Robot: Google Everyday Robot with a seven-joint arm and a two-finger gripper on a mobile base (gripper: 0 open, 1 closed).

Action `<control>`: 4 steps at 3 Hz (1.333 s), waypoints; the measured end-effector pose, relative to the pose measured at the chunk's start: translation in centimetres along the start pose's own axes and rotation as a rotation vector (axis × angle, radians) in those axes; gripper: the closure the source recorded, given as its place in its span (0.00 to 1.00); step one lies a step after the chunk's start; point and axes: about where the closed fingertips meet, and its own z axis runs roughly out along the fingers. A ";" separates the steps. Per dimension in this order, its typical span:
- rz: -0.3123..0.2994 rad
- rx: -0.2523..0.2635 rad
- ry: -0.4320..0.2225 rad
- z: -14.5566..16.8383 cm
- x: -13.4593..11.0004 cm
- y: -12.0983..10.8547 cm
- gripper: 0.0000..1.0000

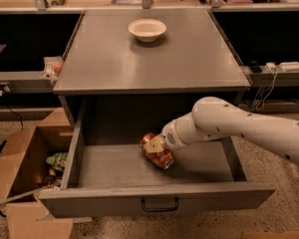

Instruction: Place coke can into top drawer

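The top drawer (114, 171) is pulled wide open, grey metal, with a small dark handle (160, 204) on its front panel. The coke can (158, 155), red with a silver end, lies tilted inside the drawer near its middle, at or just above the floor. My gripper (155, 145) comes in from the right on a white arm (239, 126) and is opening to let go of the can, a pale finger (153, 144) across its top.
A white bowl (147, 29) sits on the cabinet top (189, 59) at the back. An open brown cardboard box (20, 168) with clutter stands on the floor to the left of the drawer. Shelves and cables lie to the right.
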 end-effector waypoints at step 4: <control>-0.007 0.002 -0.083 -2.5 -1.7 0.3 0.00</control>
